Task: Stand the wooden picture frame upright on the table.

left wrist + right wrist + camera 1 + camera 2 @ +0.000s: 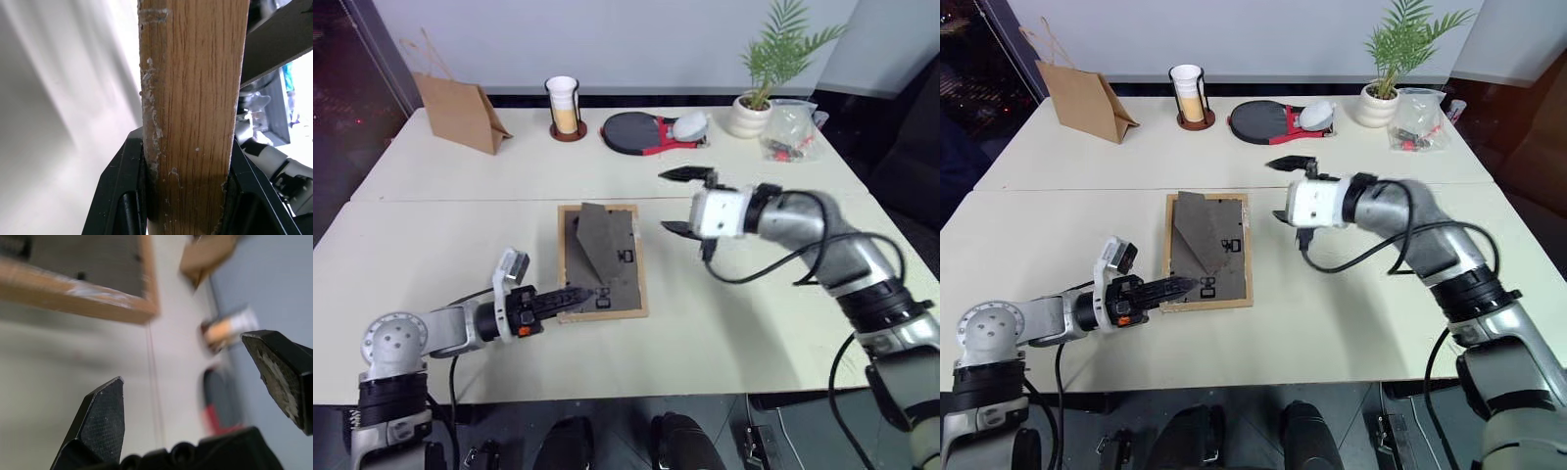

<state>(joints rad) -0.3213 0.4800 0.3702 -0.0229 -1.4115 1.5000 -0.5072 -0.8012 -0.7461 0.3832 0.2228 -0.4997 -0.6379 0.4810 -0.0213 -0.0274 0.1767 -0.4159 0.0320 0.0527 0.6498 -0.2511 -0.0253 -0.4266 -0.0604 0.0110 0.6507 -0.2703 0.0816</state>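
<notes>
My left pincer (570, 296) clamps the wooden picture frame's (631, 299) chipped oak edge. My right pincer (680, 200) gapes wide above the bare, smooth table (724, 323) beside the frame.

Even, bright overhead light; soft shadows; right wrist view blurred, perhaps by motion.

The wooden picture frame (600, 260), gripped by the left gripper (570, 295), has a light-oak border around a dark grey back. Beyond the right gripper (683, 201) lie a black-and-red paddle (641, 133) and a brown paper bag (460, 113).

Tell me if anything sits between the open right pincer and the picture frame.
Nothing visible does: bare table separates the right pincer from the wooden picture frame, whose near edge the left pincer clamps.
</notes>
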